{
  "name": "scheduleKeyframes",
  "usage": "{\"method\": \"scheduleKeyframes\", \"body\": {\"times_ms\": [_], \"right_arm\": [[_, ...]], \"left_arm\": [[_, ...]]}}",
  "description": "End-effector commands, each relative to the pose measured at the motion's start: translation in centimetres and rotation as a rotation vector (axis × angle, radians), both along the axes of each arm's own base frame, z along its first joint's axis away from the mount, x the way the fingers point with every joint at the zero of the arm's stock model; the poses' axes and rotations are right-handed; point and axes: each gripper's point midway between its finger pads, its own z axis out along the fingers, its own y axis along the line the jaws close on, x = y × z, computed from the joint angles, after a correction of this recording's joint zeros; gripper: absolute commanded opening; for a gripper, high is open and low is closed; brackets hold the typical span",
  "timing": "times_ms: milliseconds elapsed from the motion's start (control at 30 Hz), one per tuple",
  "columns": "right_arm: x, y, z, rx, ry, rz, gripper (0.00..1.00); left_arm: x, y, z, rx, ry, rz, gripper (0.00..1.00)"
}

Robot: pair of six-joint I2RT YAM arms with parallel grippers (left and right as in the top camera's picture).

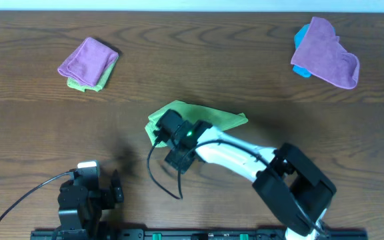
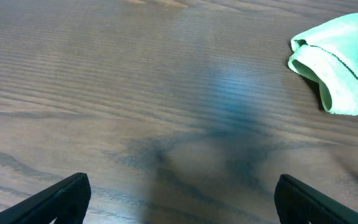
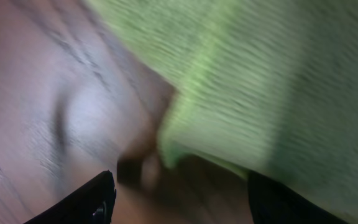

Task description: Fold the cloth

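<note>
Table (image 1: 245,67): right gripper (image 3: 185,199) low over cloth (image 1: 225,120).

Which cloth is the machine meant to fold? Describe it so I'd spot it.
On the wooden table, find the white arm near the middle. The lime-green cloth lies at its tip, bunched into a wedge, the only cloth not paired with purple.

Robotics lab bench: wood-grain table (image 1: 19,127), white robot arm (image 1: 235,155), black mounting rail (image 1: 179,235).
</note>
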Motion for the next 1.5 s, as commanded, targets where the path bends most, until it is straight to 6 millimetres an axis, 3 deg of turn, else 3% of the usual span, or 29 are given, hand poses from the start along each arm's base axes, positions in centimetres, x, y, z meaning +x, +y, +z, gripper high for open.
{"method": "scheduleKeyframes", "body": {"times_ms": [0, 300, 467, 667, 833, 1167, 1200, 1400, 1433, 1467], "right_arm": [[1.0, -0.2, 0.1, -0.053, -0.107, 0.013, 0.67], [2.9, -0.8, 0.6, -0.100, -0.221, -0.032, 0.66], [3.4, -0.4, 0.8, -0.082, -0.245, -0.038, 0.59], [4.5, 0.2, 1.3, -0.060, -0.296, -0.054, 0.38], [5.0, 0.4, 1.6, -0.053, -0.318, -0.062, 0.01], [6.8, 0.0, 3.2, -0.093, -0.415, -0.084, 0.01], [6.9, 0.2, 3.4, -0.091, -0.417, -0.085, 0.05], [8.3, 0.5, 5.2, -0.089, -0.482, -0.111, 0.01], [8.6, 0.6, 5.5, -0.088, -0.491, -0.115, 0.03], [8.7, 0.7, 5.8, -0.084, -0.497, -0.115, 0.18]], "left_arm": [[-0.7, 0.2, -2.1, 0.003, 0.066, 0.011, 0.95], [-0.7, 0.2, -2.1, 0.003, 0.066, 0.011, 0.95], [-0.7, 0.2, -2.1, 0.003, 0.066, 0.012, 0.95], [-0.7, 0.2, -2.1, 0.003, 0.066, 0.012, 0.95], [-0.7, 0.2, -2.1, 0.003, 0.066, 0.012, 0.95], [-0.6, 0.2, -2.1, 0.003, 0.063, 0.012, 0.96], [-0.6, 0.2, -2.0, 0.003, 0.061, 0.012, 0.95], [-0.6, 0.2, -2.0, 0.005, 0.059, 0.014, 0.95], [-0.6, 0.2, -2.0, 0.005, 0.058, 0.014, 0.95], [-0.6, 0.2, -2.0, 0.005, 0.058, 0.014, 0.96]]}}
